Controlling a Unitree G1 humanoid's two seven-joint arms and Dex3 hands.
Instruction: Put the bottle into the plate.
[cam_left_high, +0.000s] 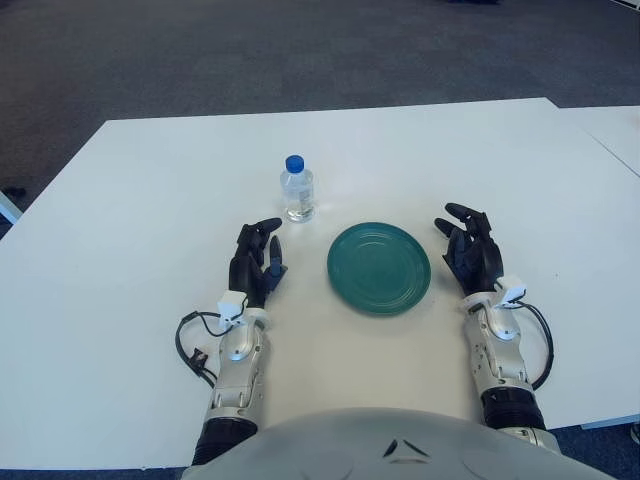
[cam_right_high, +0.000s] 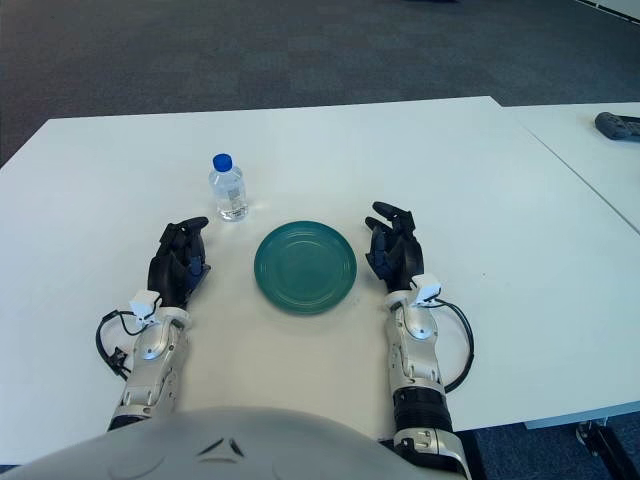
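Bottle (cam_left_high: 298, 189): upright on the table (cam_left_high: 120, 220), blue cap up, just beyond the plate's far-left edge and apart from it; nothing touches it, so the task has not begun
Plate (cam_left_high: 379, 267): green, bare, flat on the table between the two hands, near the robot; set centrally, it looks reachable by either arm
Left hand (cam_left_high: 257, 262): shows left of the plate, nearer than the bottle and slightly to its left; fingers loosely curled and relaxed, holding nothing; it is the closer hand, so the likelier one to take the bottle
Right hand (cam_left_high: 470, 250): shows right of the plate, well apart from the bottle; fingers relaxed and slightly spread, holding nothing; likely to stay idle
Why this layout: both hands flank the plate with palms low, a ready pose; they are held just above the table
Next move: reach the left hand forward, close around the bottle's body below the cap, then carry it a short way right and back onto the plate
Risk: a light, narrow bottle could tip if the fingers knock it first
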